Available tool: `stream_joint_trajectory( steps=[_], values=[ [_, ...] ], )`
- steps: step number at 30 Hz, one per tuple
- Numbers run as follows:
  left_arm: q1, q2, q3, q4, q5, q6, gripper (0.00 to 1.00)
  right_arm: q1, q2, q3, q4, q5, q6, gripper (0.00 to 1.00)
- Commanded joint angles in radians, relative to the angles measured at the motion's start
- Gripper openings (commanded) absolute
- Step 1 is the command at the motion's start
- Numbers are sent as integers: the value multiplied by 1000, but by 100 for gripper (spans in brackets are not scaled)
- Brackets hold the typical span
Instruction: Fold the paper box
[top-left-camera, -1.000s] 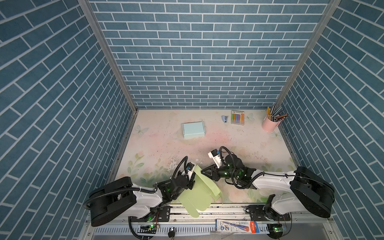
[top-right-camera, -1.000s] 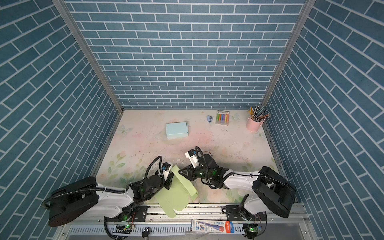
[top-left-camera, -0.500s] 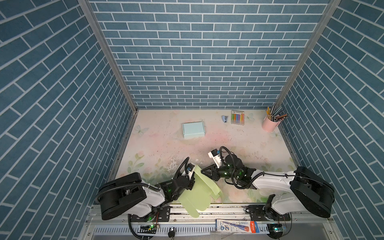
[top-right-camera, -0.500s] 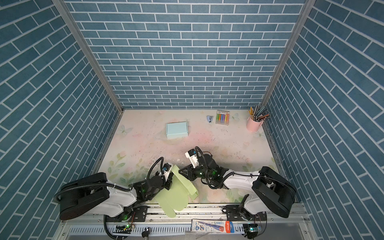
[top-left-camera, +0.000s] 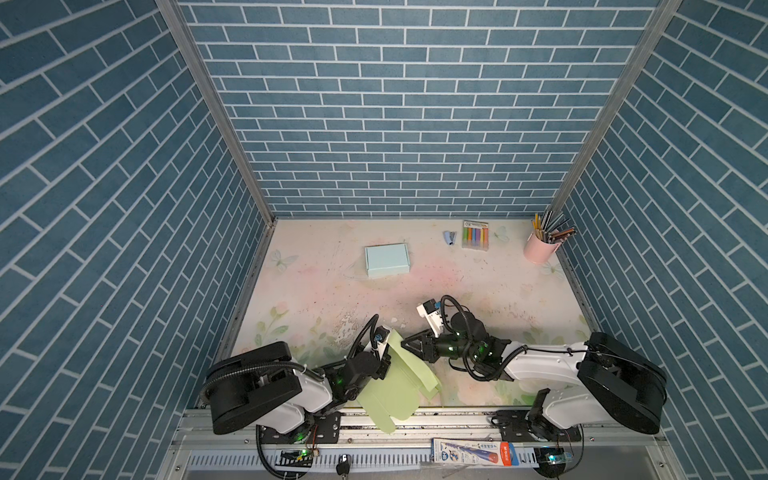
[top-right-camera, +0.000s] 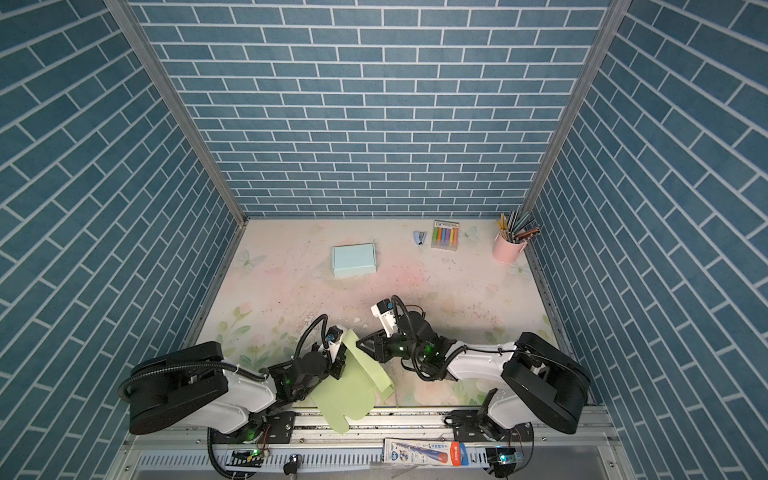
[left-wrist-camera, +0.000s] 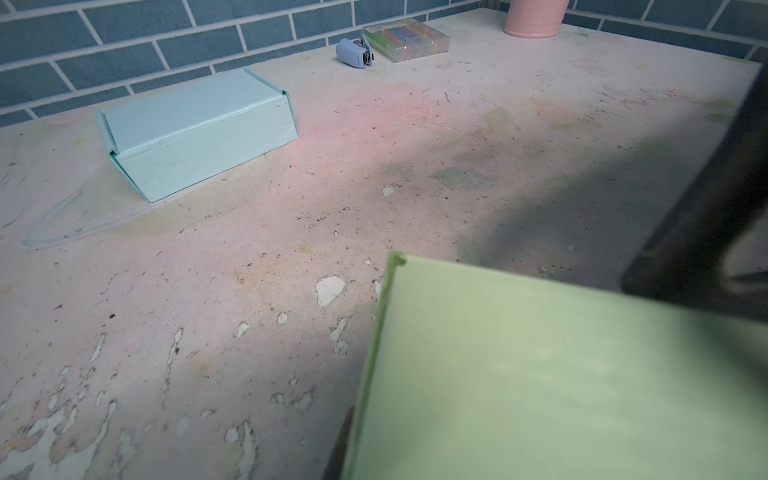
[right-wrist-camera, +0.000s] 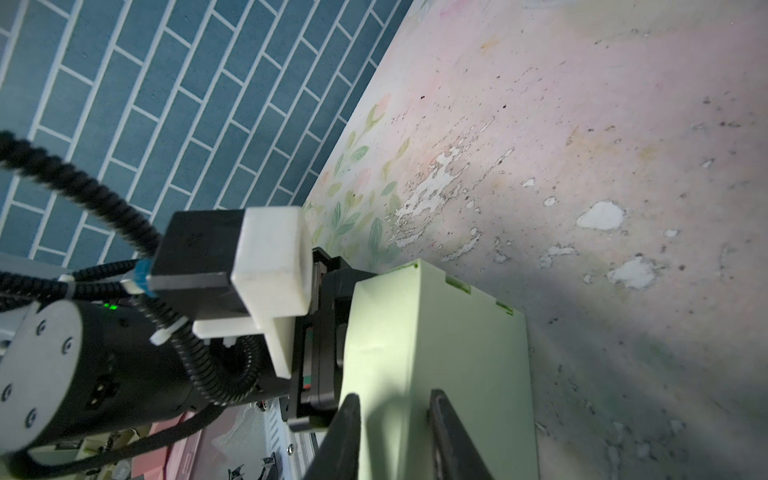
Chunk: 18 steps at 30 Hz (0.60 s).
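Near the middle, low by the front rail: the left gripper (top-left-camera: 384, 362), jaws clamped on the left edge of the green paper box (top-left-camera: 395, 386). Box only partly folded, tilted up off the table (top-left-camera: 316, 291), with its lower corner hanging past the front edge over the rail. Seen so in both top views. From the left wrist, little more than one flat green panel, close and blurred.

Just right of the box, reaching in from the right: the right gripper (top-left-camera: 409, 344), jaws parted, tips at the box's upper edge. From the right wrist, dark fingers (right-wrist-camera: 349, 436) standing apart, with a strip of green panel showing between them. Cannot tell whether pressing on the card or just off it.

Further back, well apart from both arms, left to right across the table:
- a pale blue box (top-left-camera: 386, 260), closed and lying flat, left of centre
- a small blue stapler (top-left-camera: 449, 237) near the back wall
- a clear pack of coloured markers (top-left-camera: 475, 235) just beside the stapler
- a pink cup (top-left-camera: 538, 251) of pencils in the far right corner
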Motion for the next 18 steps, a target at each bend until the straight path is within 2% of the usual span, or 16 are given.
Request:
stream_joint_trajectory(
  steps=[1,4,10,13,18],
  values=[
    [-3,8,-3,13,-7,8,14,-8,-86,-9,-33,16,14,39],
    [-3,11,-1,13,-6,11,14,-44,-153,-18,-86,48,5,42],
    [-3,14,1,19,-6,13,14,-148,-244,-43,-198,120,-16,40],
    [-4,21,3,23,-5,14,14,-210,-207,-49,-211,117,-56,39],
    [-3,17,4,18,-6,16,14,-219,-57,28,-269,64,-131,36]
  ],
)
